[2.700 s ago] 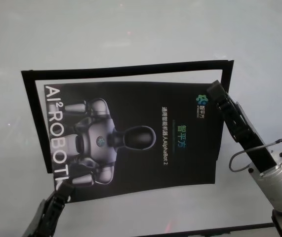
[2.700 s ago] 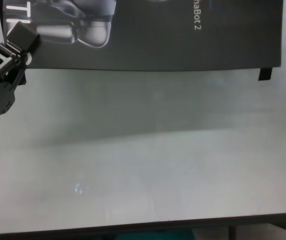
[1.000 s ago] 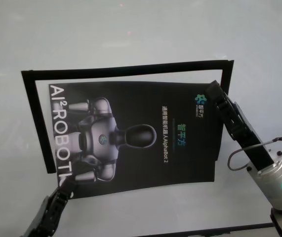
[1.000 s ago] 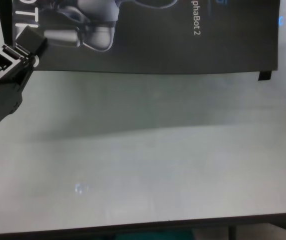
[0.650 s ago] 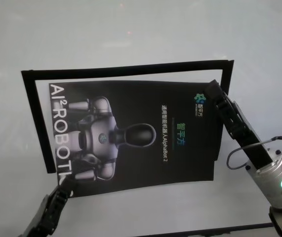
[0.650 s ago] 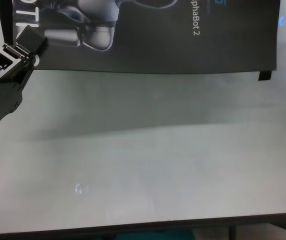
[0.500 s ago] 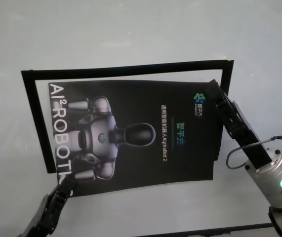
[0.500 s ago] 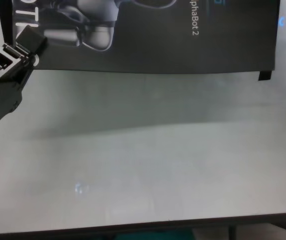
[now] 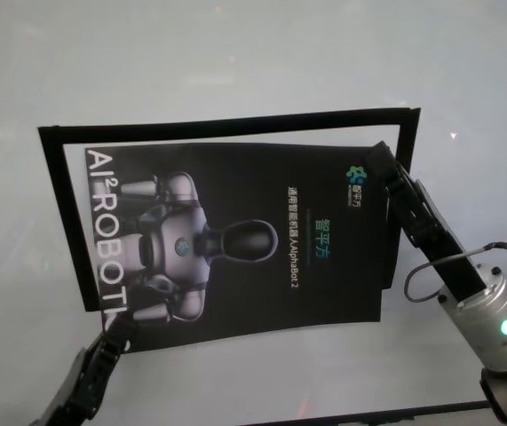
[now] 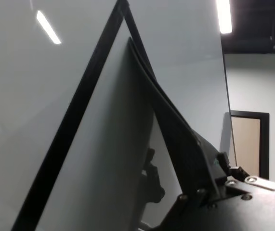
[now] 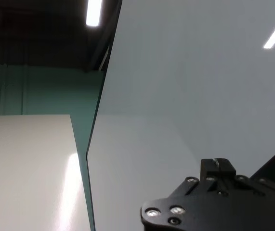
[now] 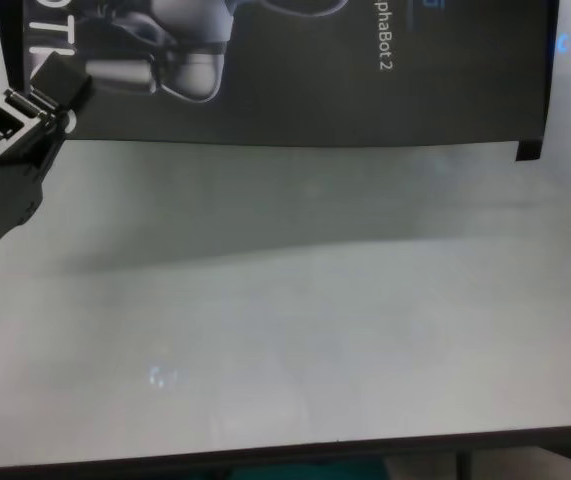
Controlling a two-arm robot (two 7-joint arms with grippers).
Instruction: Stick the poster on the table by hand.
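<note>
The poster is held up off the table, long axis three to nine o'clock, over a tape outline. The left hand is pinched on its seven o'clock corner; the right hand, grip unclear, rests at two o'clock.

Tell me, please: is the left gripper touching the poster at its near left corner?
Touching. In the left wrist view the poster corner runs right into the left gripper, lifted off the table; the chest view shows its pad on that corner.
</note>
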